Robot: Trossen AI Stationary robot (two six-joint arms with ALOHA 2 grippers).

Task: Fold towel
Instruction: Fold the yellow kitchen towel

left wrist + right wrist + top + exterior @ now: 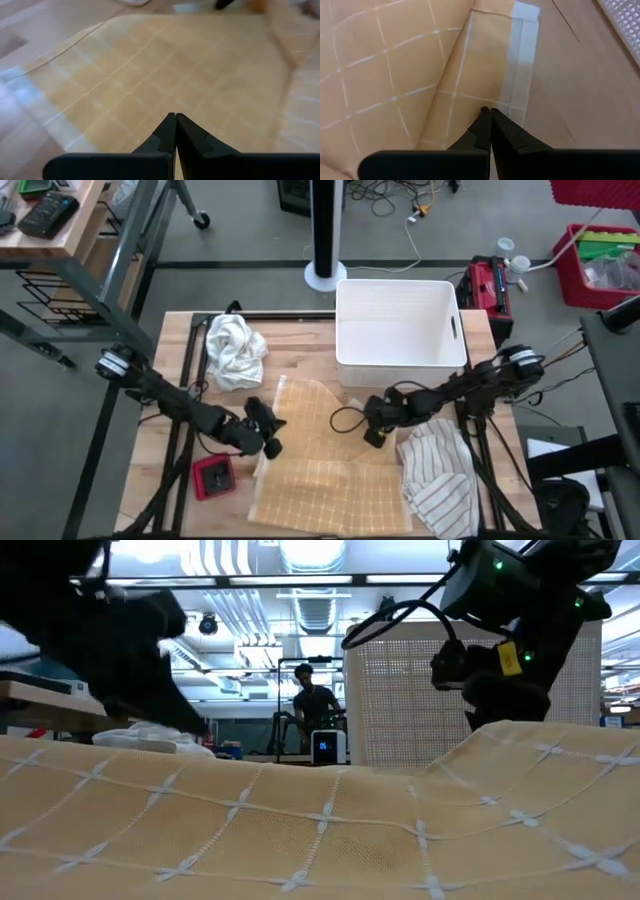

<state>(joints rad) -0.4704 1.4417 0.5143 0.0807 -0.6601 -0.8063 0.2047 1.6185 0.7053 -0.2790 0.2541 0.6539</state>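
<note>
The wooden table (170,470) carries everything, its near edge cut off at the bottom of the high view. A white plastic bin (398,325) stands at the far side, right of centre. The yellow checked towel (320,470) lies spread across the table's middle and near part, its far-left corner reaching toward the bin and its near edge just inside the frame; in the low view it fills the foreground, rising in a fold on the right. A striped cloth (438,475) lies crumpled at the towel's right, partly under the right arm, and a white cloth (234,350) is bunched at the far left. A small red object (212,476) sits near the left front; what it is cannot be made out. The left gripper (270,442) hovers at the towel's left edge, fingers pressed together with nothing between them. The right gripper (372,436) hangs over the towel's right part, jaws likewise closed and empty. A person (313,705) stands blurred in the room behind.
</note>
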